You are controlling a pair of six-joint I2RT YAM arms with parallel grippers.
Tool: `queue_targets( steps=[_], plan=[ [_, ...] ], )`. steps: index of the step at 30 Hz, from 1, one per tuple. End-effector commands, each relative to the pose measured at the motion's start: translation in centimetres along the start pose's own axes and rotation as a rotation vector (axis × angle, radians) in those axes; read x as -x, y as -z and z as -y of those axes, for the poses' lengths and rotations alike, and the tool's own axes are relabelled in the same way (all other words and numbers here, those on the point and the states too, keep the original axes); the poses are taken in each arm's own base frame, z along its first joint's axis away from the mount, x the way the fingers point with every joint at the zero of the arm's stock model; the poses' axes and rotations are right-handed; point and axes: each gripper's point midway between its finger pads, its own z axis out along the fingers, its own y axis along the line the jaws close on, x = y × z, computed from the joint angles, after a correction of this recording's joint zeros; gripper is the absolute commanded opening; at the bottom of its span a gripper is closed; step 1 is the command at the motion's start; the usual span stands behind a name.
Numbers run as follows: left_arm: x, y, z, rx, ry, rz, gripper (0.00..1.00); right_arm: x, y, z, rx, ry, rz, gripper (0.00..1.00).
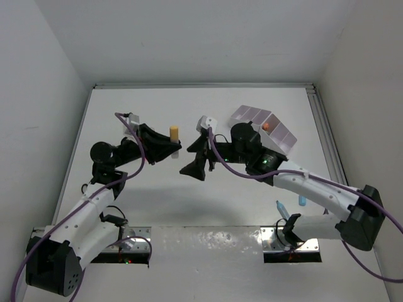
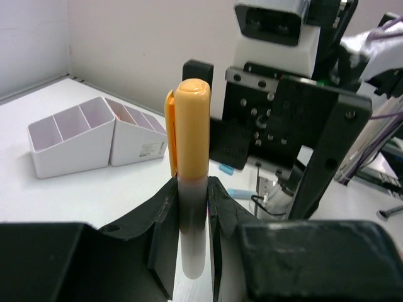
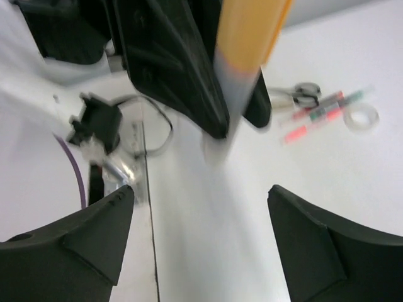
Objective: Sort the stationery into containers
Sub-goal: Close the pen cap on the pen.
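My left gripper (image 1: pixel 174 148) is shut on an orange-capped marker (image 1: pixel 174 133) with a pale grey barrel, held upright above the table. In the left wrist view the marker (image 2: pixel 191 132) stands between the fingers (image 2: pixel 165 214). My right gripper (image 1: pixel 194 157) is open and empty, facing the left gripper a short way to its right. In the right wrist view its gripper (image 3: pixel 200 192) sits below the marker (image 3: pixel 247 38). The white organiser (image 1: pixel 264 128) stands at the back right with a small orange item (image 1: pixel 267 126) in one compartment; it also shows in the left wrist view (image 2: pixel 75 141).
Scissors (image 3: pixel 301 94), thin red pens (image 3: pixel 315 116) and a tape ring (image 3: pixel 360 117) lie together on the table beyond the left gripper. Blue-capped items (image 1: pixel 301 201) lie near the right arm's base. White walls close the left, back and right.
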Motion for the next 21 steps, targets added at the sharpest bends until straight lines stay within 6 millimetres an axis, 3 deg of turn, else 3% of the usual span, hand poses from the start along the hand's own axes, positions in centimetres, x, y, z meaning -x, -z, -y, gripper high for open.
queue_targets(
  steps=[1,2,4,5,8,9,12,14,21],
  plan=[
    [1.3,-0.3,1.2,-0.07,-0.127,-0.017,0.0,0.2,3.5,0.0,-0.042,0.077,-0.151,0.85],
    [1.3,-0.3,1.4,-0.084,-0.138,-0.025,0.0,-0.5,4.6,0.2,-0.063,0.064,-0.208,0.84],
    [0.7,-0.2,1.9,-0.12,-0.169,-0.049,0.0,1.8,5.8,0.2,-0.076,0.111,-0.19,0.79],
    [0.6,-0.1,1.9,-0.125,-0.178,-0.055,0.0,2.8,5.9,0.2,-0.079,0.128,-0.174,0.58],
    [0.0,0.1,1.9,-0.145,-0.216,-0.087,0.0,7.1,5.5,0.5,-0.093,0.173,-0.089,0.13],
    [0.0,0.1,2.0,-0.153,-0.232,-0.092,0.0,8.1,5.2,0.5,-0.092,0.181,-0.065,0.13],
    [-0.2,0.2,2.3,-0.173,-0.247,-0.104,0.0,10.8,4.0,0.7,-0.082,0.214,0.033,0.74],
    [-0.3,0.3,2.4,-0.176,-0.243,-0.108,0.0,11.6,3.3,1.0,-0.08,0.23,0.072,0.8],
    [-0.3,0.3,2.5,-0.181,-0.239,-0.107,0.0,12.0,0.7,0.8,0.005,0.193,0.117,0.8]
  ],
)
